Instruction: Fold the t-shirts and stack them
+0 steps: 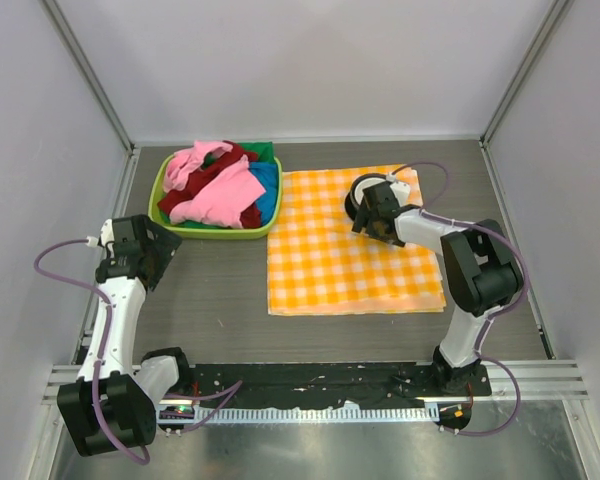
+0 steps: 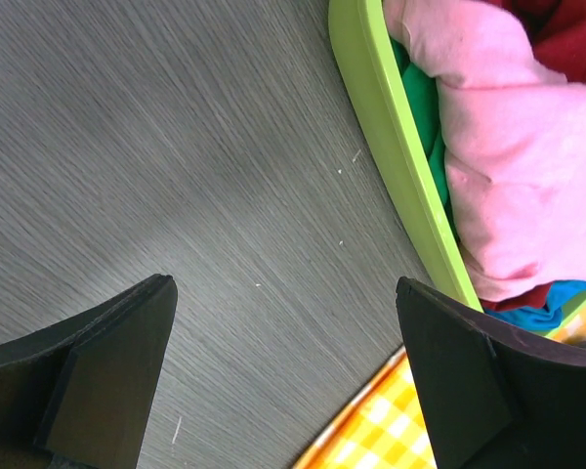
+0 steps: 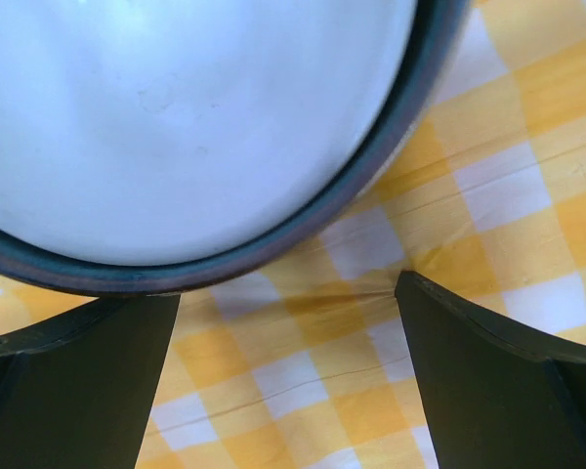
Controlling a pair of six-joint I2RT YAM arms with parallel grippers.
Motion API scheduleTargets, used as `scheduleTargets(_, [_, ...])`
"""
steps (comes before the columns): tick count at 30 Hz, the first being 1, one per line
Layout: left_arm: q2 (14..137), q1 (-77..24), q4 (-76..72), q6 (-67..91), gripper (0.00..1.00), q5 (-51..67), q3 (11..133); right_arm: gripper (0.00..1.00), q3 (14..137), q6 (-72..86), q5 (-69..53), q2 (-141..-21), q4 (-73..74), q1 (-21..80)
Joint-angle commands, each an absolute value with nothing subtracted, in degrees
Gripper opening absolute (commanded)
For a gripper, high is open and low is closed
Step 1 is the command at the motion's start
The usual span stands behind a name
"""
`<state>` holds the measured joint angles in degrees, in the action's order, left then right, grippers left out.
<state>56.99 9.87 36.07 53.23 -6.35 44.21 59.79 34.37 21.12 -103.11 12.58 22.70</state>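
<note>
The t-shirts lie crumpled in a lime-green basket (image 1: 176, 226) at the back left. A light pink one (image 1: 220, 197) is on top, over a dark red one (image 1: 236, 158), a green one (image 1: 263, 150) and a bright blue one (image 1: 267, 190). My left gripper (image 1: 156, 255) hovers open over bare table just left of the basket. Its wrist view shows the basket rim (image 2: 391, 127), the pink shirt (image 2: 508, 147) and a bit of blue (image 2: 542, 311). My right gripper (image 1: 377, 212) is open and empty, low over the checked cloth.
An orange-and-white checked cloth (image 1: 350, 250) is spread flat right of the basket. A round white dish with a dark rim (image 3: 176, 117) sits on it just beyond my right fingers. Grey walls close in the dark table (image 1: 220, 290) on three sides.
</note>
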Motion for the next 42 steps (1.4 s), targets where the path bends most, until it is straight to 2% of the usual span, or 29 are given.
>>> scheduleTargets(1, [57.2, 9.8, 34.7, 51.8, 1.0, -5.4, 44.8, 1.0, 62.8, 33.6, 27.1, -108.4, 24.4, 15.9])
scheduleTargets(12, [58.4, 9.8, 35.6, 51.5, 1.0, -7.1, 45.5, 1.0, 70.6, 32.0, 31.4, -114.9, 27.1, 13.8])
scheduleTargets(18, [59.0, 9.4, 33.7, 51.0, 1.0, -2.6, 45.9, 1.0, 70.5, 31.6, 30.6, -108.7, 26.8, 16.8])
scheduleTargets(25, [62.3, -0.3, 32.2, 53.4, 1.0, -1.5, 50.1, 1.0, 75.0, 29.3, 33.5, -104.4, 31.5, 28.7])
scheduleTargets(30, [67.9, -10.7, 29.0, 58.6, 1.0, -6.6, 51.0, 1.0, 74.9, 29.8, 34.3, -102.9, 31.8, 33.2])
scheduleTargets(42, [82.7, -14.0, 25.7, 65.9, 1.0, -15.6, 57.7, 1.0, 69.6, 30.0, 36.0, -98.1, 30.7, 37.4])
